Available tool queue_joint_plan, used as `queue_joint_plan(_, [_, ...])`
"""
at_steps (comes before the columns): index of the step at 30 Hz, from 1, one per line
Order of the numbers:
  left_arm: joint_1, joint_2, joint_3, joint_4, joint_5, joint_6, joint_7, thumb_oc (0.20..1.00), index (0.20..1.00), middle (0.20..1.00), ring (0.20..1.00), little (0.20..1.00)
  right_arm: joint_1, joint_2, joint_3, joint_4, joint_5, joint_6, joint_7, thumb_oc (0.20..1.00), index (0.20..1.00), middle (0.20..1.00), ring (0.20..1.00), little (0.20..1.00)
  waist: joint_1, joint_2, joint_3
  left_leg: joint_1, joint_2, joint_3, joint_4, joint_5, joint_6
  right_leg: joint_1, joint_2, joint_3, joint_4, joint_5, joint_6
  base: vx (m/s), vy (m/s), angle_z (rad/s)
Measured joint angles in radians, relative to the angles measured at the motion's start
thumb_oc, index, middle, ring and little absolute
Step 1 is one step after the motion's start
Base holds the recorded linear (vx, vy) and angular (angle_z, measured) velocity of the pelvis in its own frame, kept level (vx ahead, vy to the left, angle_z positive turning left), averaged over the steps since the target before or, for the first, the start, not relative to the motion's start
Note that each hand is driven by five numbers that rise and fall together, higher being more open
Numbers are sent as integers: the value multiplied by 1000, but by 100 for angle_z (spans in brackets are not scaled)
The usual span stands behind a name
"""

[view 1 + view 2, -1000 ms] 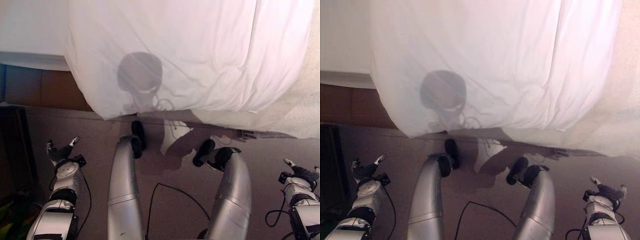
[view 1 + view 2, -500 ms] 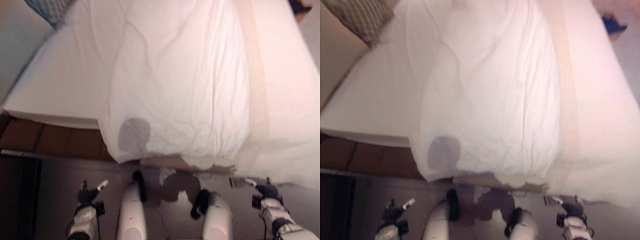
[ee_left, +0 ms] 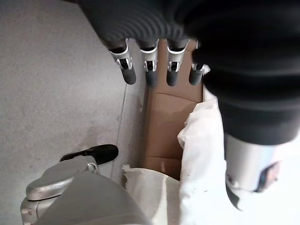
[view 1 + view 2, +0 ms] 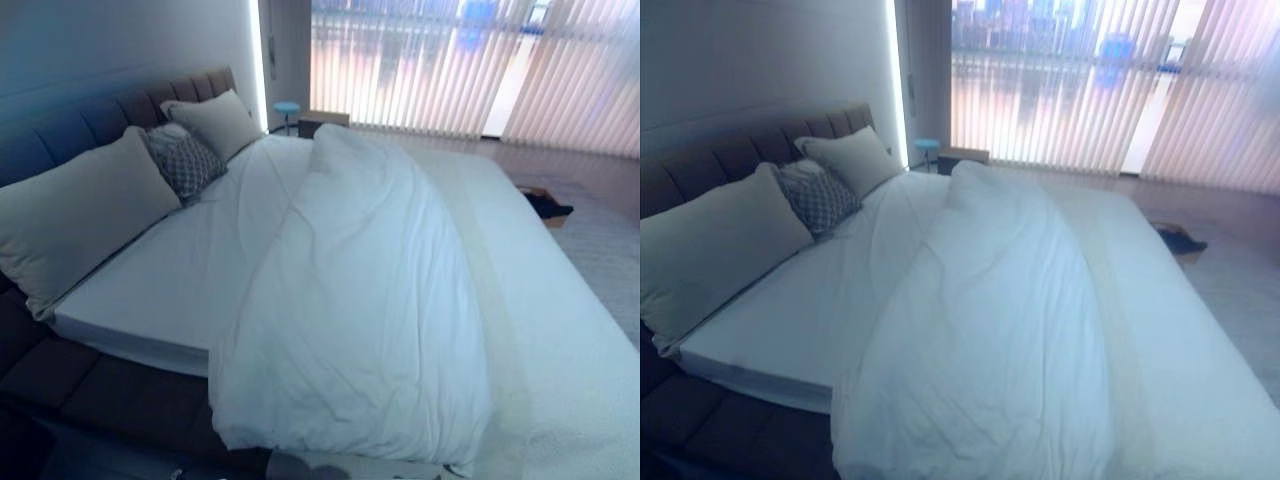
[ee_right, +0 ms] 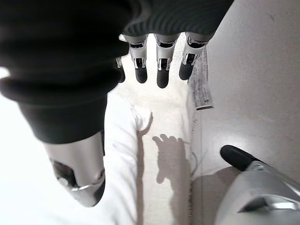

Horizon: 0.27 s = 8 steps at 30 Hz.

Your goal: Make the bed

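Note:
A white duvet (image 4: 370, 300) lies bunched crosswise over the middle of the bed, its near end hanging over the near side edge. The bare white sheet (image 4: 170, 280) shows on the left part of the mattress. Two pale pillows (image 4: 70, 215) (image 4: 215, 120) lean on the padded headboard (image 4: 60, 120) with a patterned cushion (image 4: 185, 160) between them. My left hand (image 3: 149, 70) is open, fingers straight, holding nothing, over the floor by the brown bed base (image 3: 168, 117) and a hanging duvet corner (image 3: 199, 150). My right hand (image 5: 159, 70) is open and holds nothing, above the white bedding's edge (image 5: 126, 140).
A cream cover (image 4: 560, 320) spreads over the bed's right part. Vertical blinds (image 4: 450, 60) close the window behind the bed. A dark object (image 4: 545, 205) lies on the floor at the right. A small blue stool (image 4: 287, 108) stands by the headboard's far end.
The camera has tilted up from the floor and the bed's near side edge to the whole bed. Both hands are now almost out of the eye views. The bedding has not moved.

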Motion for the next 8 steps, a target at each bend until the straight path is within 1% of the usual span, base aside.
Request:
queue_joint_plan(1, [2,1,0,16,8,0,-7,1000,1000,1000,1000,1000,0,-2,1,4,-5,3,2,1000,1000,1000,1000,1000,1,2,-7,6,-1,0,-1,4,4,0,-1,-3,0,1,0,3,20,4])
queue_joint_plan(3, [15,2,0,20,39,1,-15,1000,1000,1000,1000,1000,4,-2,4,5,-21,4,12,1000,1000,1000,1000,1000,0,5,-11,18,-6,2,-6,8,1,7,-6,-2,1,3,4,0,0,0])
queue_joint_plan(8, [30,1,-20,19,43,1,-31,1000,1000,1000,1000,1000,5,-1,4,4,-39,11,21,1000,1000,1000,1000,1000,1,11,-31,20,-9,2,-8,11,4,8,-8,1,1,4,6,0,1,1])
